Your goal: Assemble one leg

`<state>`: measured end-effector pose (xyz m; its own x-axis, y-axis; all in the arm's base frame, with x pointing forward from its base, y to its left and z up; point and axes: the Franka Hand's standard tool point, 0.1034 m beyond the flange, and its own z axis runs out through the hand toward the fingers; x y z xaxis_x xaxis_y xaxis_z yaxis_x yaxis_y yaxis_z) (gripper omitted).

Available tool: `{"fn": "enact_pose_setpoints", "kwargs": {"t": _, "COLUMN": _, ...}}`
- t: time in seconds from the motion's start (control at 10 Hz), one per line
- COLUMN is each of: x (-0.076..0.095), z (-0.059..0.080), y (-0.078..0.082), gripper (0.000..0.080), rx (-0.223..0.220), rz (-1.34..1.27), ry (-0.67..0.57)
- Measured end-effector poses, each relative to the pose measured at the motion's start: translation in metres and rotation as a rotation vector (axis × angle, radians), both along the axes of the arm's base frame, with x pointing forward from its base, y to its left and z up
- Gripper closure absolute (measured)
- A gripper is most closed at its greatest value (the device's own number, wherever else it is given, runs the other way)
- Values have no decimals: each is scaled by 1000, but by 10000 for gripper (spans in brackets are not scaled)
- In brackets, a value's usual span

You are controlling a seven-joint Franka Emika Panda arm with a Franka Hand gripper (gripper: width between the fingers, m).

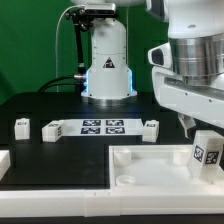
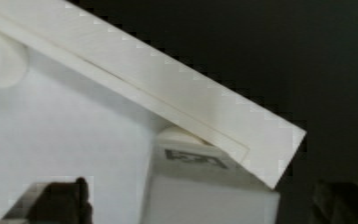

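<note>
A black desk (image 1: 70,150) carries the marker board (image 1: 103,126), flat toward the back; a wide white panel (image 1: 150,168) lies nearer the camera, toward the exterior view's right, with a round hole (image 1: 126,181) near one corner; a green backdrop (image 1: 25,45) stands behind.

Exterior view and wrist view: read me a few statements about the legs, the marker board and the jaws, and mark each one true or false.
1. Two legs stand to the exterior view's left of the marker board. True.
2. The marker board lies on the white panel. False: it lies on the black table.
3. A tagged leg is at the panel's end on the exterior view's right, below the gripper. True.
4. The jaws are shut. False: in the wrist view the fingers stand wide apart.
5. No leg is to the exterior view's right of the marker board. False: one leg stands there.
</note>
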<state>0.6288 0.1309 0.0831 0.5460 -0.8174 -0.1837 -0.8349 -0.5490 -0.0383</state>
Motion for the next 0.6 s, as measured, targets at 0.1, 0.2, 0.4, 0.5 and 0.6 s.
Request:
{"fn": "enact_pose_setpoints", "kwargs": {"t": 0.1, "x": 0, "z": 0, "y": 0, "gripper": 155, "rx": 10, "rz": 163, "ry": -28}}
{"fn": "enact_pose_setpoints", "kwargs": {"t": 0.2, "x": 0, "z": -1, "y": 0, "gripper": 151, "rx": 18, "rz": 277, "ry": -48}}
{"fn": "enact_pose_setpoints", "kwargs": {"t": 0.4, "x": 1, "z": -2, "y": -2, "gripper": 151, "rx": 30, "rz": 490, "ry": -90}}
{"fn": "enact_pose_setpoints", "kwargs": {"t": 0.5, "x": 1, "z": -2, "y": -2, "gripper": 150, "rx": 37, "rz": 626, "ry": -114}}
{"fn": "enact_pose_setpoints", "kwargs": {"t": 0.6, "x": 2, "z": -3, "y": -2, "gripper": 150, "rx": 43, "rz": 752, "ry": -135}}
